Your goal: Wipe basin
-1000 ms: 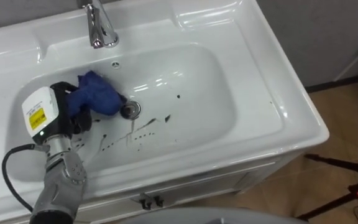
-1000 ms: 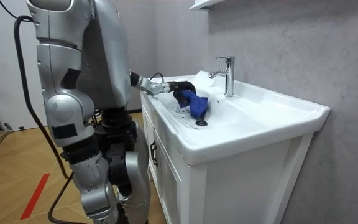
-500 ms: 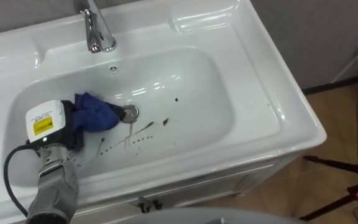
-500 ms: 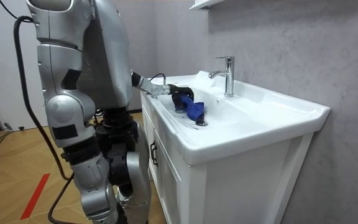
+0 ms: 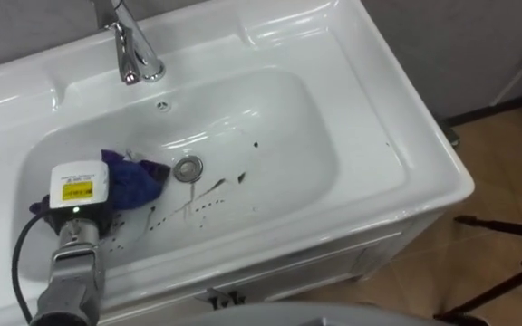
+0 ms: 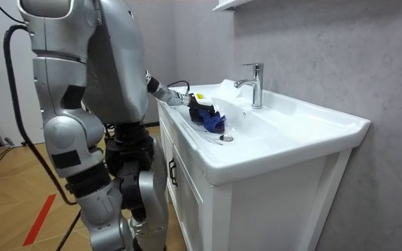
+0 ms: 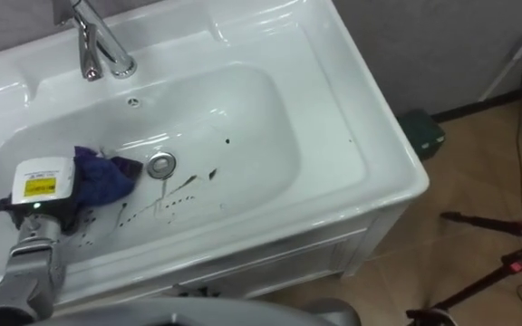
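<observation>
- Since a second ago the left hand (image 5: pixel 78 194) has dragged the cloth (image 5: pixel 134 180) leftward across the basin (image 5: pixel 284 122) floor. The cloth lay against the drain (image 5: pixel 188 168) then and now sits just left of it, with a narrow gap between them.
- Both eye views have also shifted a little, so the tap (image 5: pixel 130 52) sits nearer the top left corner of the picture; that shift is the camera's own.
- The hand is low in the left end of the basin, its back turned up, and the forearm comes in over the front rim near the front left corner.
- Its fingers are curled down around the blue cloth, which bulges out of the grip on the drain side in a crumpled bunch and presses on the white surface.
- Dark specks (image 5: pixel 199 203) are scattered over the basin floor between the drain and the front wall, and a few more lie right of the drain towards the middle.
- A small overflow hole (image 5: pixel 163 106) shows on the back wall, below the tap.
- The tap stands upright on the back rim, left of centre.
- In the room view the robot stands at the room view's left, close against the white cabinet (image 6: pixel 187 202) that carries the basin, leaning its arm over the rim with the cloth in its hand.
- Right of the cabinet a green box (image 7: pixel 421 132) lies on the wooden floor (image 5: pixel 506 181) by the wall.
</observation>
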